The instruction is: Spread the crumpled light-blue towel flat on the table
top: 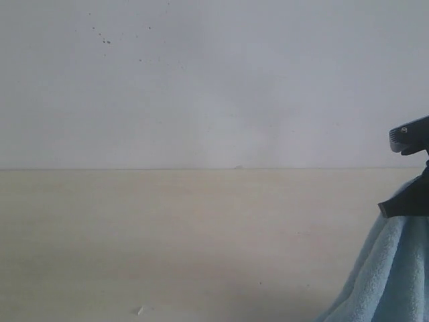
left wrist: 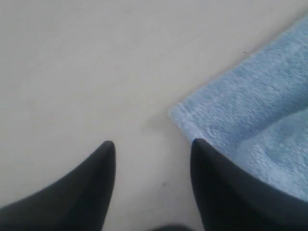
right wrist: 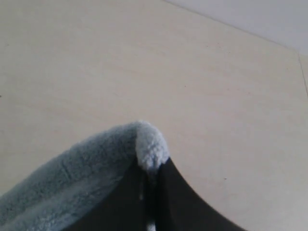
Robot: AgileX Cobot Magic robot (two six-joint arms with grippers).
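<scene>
Shows the left pincer released: dark fingers spread well apart over bare desk, with nothing between them. Makes one fingertip look just beside the hemmed corner of the towel, which lies flat there; cannot tell whether tip and cloth touch. Shows the right pincer clenched on the towel, with a fluffy tuft of its edge squeezed out past the closed tips and raised above the desk. From the exterior view, catches only black parts of the right pincer at the picture's right border, with pale-blue cloth draping from them down to the desk's right side, away from the edge that meets the white wall. Cuts off most of the towel at that border, so cannot tell its full spread. Keeps the left pincer out of the exterior view.
</scene>
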